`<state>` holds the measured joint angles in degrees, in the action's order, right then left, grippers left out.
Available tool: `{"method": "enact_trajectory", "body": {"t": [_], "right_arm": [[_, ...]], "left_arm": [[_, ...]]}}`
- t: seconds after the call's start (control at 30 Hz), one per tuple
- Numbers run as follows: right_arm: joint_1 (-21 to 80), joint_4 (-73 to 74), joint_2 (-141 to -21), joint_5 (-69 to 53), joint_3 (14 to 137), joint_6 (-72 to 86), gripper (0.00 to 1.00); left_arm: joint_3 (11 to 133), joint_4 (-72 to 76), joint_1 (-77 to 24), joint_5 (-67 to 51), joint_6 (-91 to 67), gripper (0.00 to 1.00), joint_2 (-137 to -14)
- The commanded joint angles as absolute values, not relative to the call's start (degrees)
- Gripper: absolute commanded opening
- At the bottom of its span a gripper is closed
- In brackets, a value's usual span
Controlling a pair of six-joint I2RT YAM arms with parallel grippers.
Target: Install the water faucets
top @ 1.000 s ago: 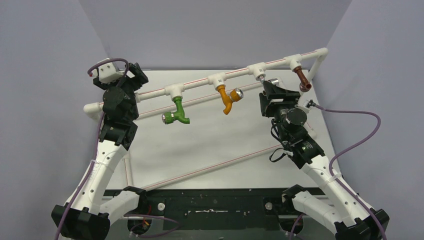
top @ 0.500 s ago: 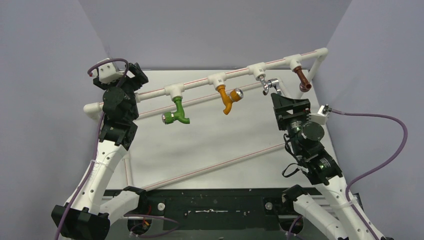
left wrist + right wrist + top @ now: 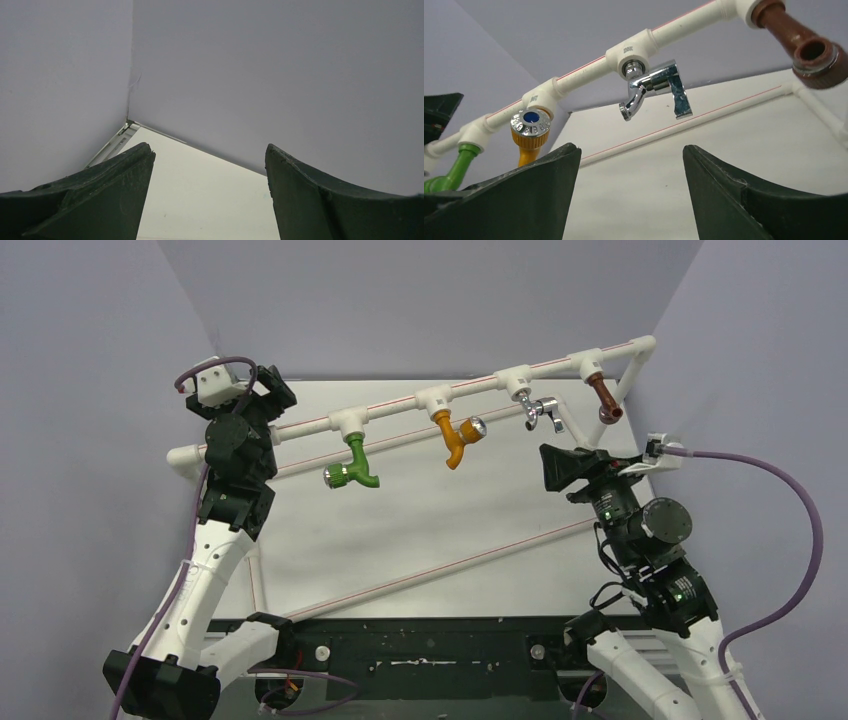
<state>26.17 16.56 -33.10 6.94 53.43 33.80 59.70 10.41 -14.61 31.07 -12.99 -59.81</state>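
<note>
chrome faucet [image 3: 651,90] hangs from the far white pipe [image 3: 470,386], between orange faucet [image 3: 452,438] and brown faucet [image 3: 603,396]. right gripper [image 3: 630,155] gapes wide and empty on its near side; left gripper [image 3: 209,152] is wide too, far left. the fitting step looks finished, though its seating is unclear; the next move calls for a tightening check.

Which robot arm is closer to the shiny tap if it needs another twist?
Probably the right: the right gripper, open, faces the chrome faucet close by, while the left gripper points at the corner wall.

Small grey mark, possibly "DSK", on white tee fitting [image 3: 644,42]; rest illegible.
</note>
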Motion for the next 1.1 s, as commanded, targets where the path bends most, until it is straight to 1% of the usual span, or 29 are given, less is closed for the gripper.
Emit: {"method": "enact_trajectory", "body": {"t": [0.0,0.13,0.27,0.5,0.67,0.8,0.97,1.07], "right_arm": [[25.8,17.0,-34.5,3.5,59.2,12.5,0.76],[25.7,17.2,-36.3,2.8,62.7,0.1,0.76],[25.8,17.4,-38.1,1.0,64.3,-12.3,0.72],[25.8,22.3,-40.9,-9.7,66.7,-34.0,0.76],[27.4,23.1,-42.4,-10.8,65.7,-46.2,0.76],[29.2,22.4,-43.9,-7.8,63.8,-56.2,0.76],[31.6,18.6,-45.6,0.1,60.5,-67.7,0.77],[31.5,13.8,-45.9,2.3,58.8,-70.2,0.77]], "left_arm": [[53.6,-8.6,-15.4,31.4,-14.0,0.79,-61.7],[53.6,-8.5,-15.4,31.2,-14.1,0.79,-61.8],[53.7,-8.6,-15.4,30.9,-14.5,0.79,-62.1],[53.8,-8.5,-15.4,30.9,-14.8,0.8,-62.4],[53.6,-8.6,-15.5,30.3,-15.3,0.79,-62.3],[53.6,-8.6,-15.7,30.1,-15.3,0.8,-61.9],[53.6,-8.9,-16.4,30.8,-15.0,0.8,-61.4],[53.7,-9.0,-16.6,30.9,-14.9,0.8,-61.4]]}}
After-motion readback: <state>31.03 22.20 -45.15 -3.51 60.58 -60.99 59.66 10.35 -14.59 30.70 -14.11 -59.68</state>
